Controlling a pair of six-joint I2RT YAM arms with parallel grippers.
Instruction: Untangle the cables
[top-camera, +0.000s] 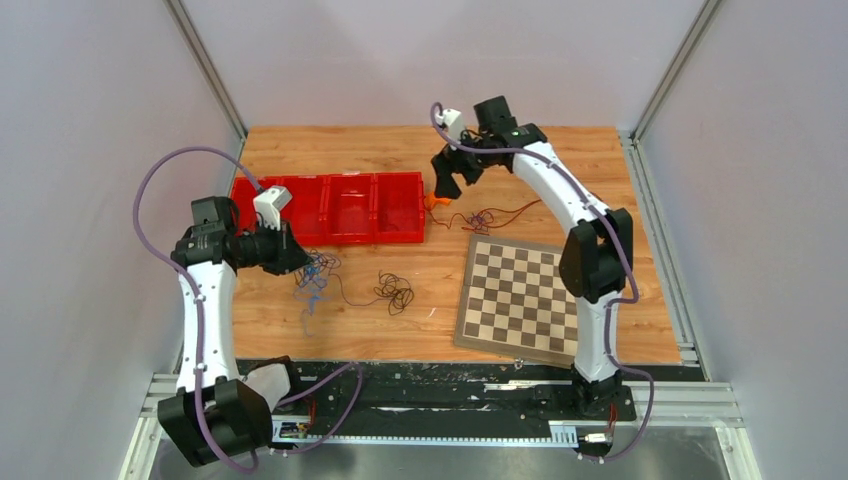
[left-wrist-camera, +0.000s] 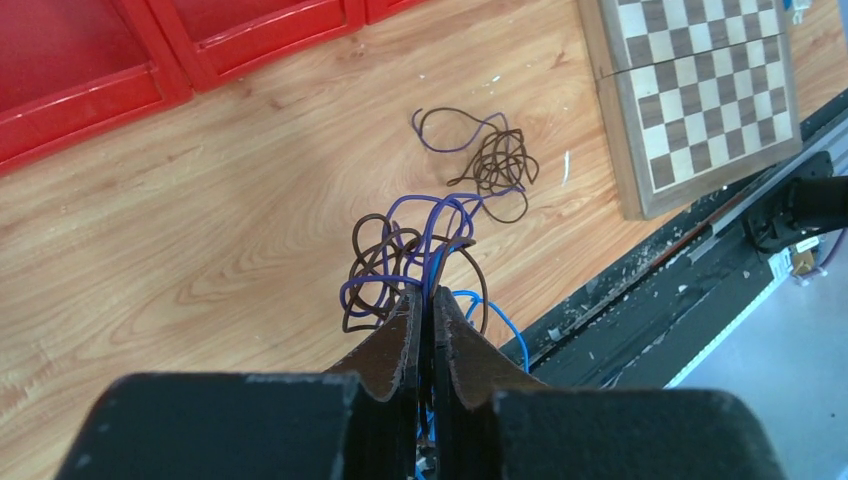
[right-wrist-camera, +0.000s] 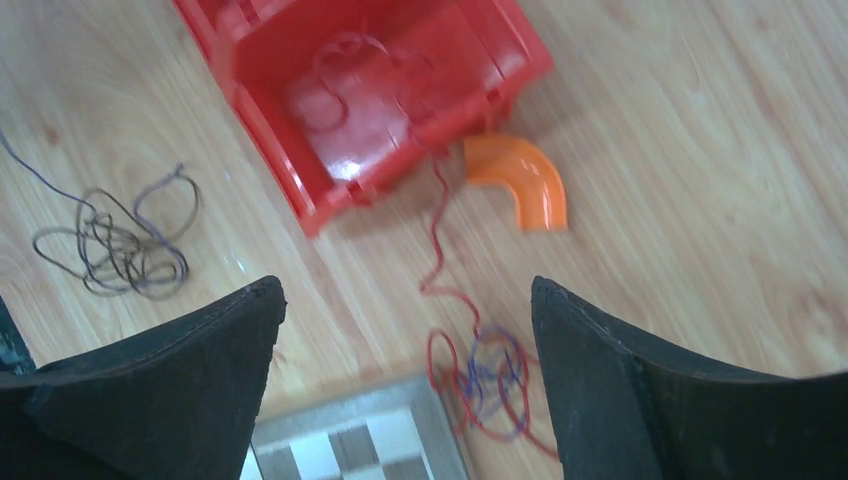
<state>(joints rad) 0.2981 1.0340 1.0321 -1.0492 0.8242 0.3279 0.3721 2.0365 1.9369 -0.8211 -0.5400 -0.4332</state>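
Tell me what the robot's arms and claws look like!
Both arms, the left arm and the right arm, have smooth white shells with chunky black joints. A thick purple hose loops along each one. The left gripper and right gripper each have two black wedge-shaped fingers, with a small white camera box by each wrist.

- My wooden table (top-camera: 400, 335) carries it all.
- A red compartment tray (top-camera: 330, 241) lies at the far left.
- An orange pipe elbow (top-camera: 434, 200) sits just beside the tray's right end.
- A chessboard (top-camera: 520, 295) lies at the near right.
- A dark brown tangle (top-camera: 395, 292) lies between tray and chessboard, touching neither.
- A red and purple tangle (top-camera: 482, 218) lies at the chessboard's far edge.
- A blue and purple tangle (top-camera: 315, 272) is in front of the tray; I cannot tell whether it rests on the wood.
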